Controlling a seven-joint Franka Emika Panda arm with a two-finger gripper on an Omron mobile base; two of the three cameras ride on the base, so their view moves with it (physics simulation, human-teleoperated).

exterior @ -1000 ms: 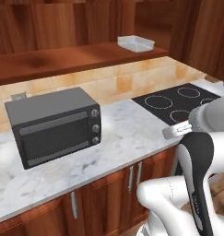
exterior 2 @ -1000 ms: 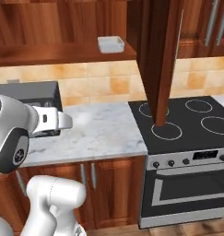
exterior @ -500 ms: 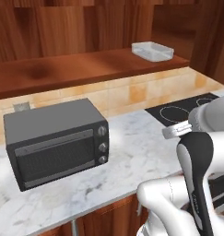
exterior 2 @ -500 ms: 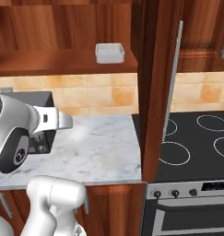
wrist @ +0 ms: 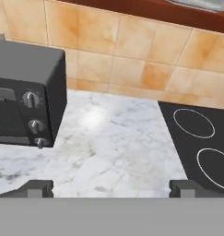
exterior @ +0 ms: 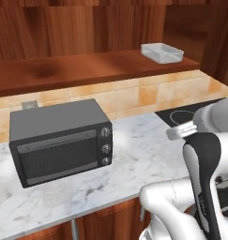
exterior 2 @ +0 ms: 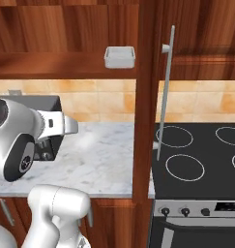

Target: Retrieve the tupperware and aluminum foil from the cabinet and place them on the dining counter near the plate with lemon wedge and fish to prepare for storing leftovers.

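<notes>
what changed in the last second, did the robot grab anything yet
No grab yet. The whole scene shifted in both base views, so the base drove: the toaster oven and the tupperware on the cabinet shelf now look nearer, and the stovetop has slid toward the right. The things themselves stayed put. The gripper stays open and empty over the marble worktop.

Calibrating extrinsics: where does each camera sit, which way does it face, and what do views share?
Left base view: behind the arm's left, facing the shallow translucent plastic tupperware on the reddish-brown wooden cabinet shelf and the dark grey toaster oven; white arm lower right.
Right base view: behind the arm's right, facing the black stovetop; arm lower left.
Hand view: on the hand, looking down at the veined marble worktop; open gripper at bottom.
All three share toaster oven, worktop, stovetop.
</notes>
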